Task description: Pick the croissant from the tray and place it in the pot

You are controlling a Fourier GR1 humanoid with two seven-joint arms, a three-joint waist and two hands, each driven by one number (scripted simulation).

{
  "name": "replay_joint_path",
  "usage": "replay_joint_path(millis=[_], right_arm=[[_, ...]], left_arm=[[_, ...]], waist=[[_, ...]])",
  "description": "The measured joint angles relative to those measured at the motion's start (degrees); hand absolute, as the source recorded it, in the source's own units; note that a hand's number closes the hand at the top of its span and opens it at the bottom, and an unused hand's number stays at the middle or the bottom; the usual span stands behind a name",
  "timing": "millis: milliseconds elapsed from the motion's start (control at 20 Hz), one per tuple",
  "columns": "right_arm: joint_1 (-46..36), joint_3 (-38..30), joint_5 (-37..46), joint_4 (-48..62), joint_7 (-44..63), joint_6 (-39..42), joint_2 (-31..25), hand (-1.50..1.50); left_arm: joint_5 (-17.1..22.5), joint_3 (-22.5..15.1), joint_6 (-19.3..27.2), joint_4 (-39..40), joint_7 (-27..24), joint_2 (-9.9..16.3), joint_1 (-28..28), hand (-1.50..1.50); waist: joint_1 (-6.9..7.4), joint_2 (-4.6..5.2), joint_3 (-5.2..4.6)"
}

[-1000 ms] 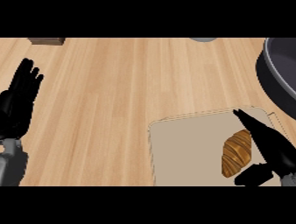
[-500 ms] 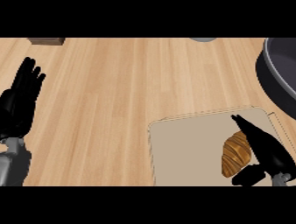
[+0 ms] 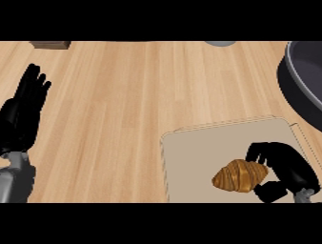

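Note:
A golden-brown croissant (image 3: 240, 176) lies on the beige tray (image 3: 199, 162) at the lower right of the head view. My right hand (image 3: 285, 167) curls round its right side, fingers bent over the top and thumb below, hiding part of it. The dark grey pot (image 3: 315, 83) stands at the right edge, beyond the tray, only partly in view. My left hand (image 3: 19, 114) rests open at the far left, fingers up, away from all of these.
The wooden counter (image 3: 135, 95) stretches between my hands. A small brown block (image 3: 50, 45) sits at the top left edge, and a grey round object (image 3: 221, 43) shows at the top edge.
My right hand's fingers have curled in round the croissant, which has shifted and turned a little on the tray. The left hand has barely moved.

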Motion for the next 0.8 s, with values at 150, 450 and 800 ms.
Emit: replay_joint_path(millis=[150,450,800], right_arm=[[0.17,-0.3,1.56,1.02,-1.68,-0.4,0.85,1.5],[0.69,3.07,3.95,-0.31,-7.27,0.35,1.07,1.5],[5.41,8.37,2.47,-13.81,-13.42,5.83,-2.58,1.5]], left_arm=[[-1.34,-1.07,1.03,-2.5,1.44,-1.11,1.0,0.0],[-0.54,0.43,-0.21,-0.82,0.81,-0.63,-0.04,0.0],[-0.31,1.4,-0.66,0.41,-0.07,-0.3,-0.43,0.0]], waist=[[0.04,-0.02,-0.02],[-0.03,0.06,0.05],[-0.36,0.15,0.32]])
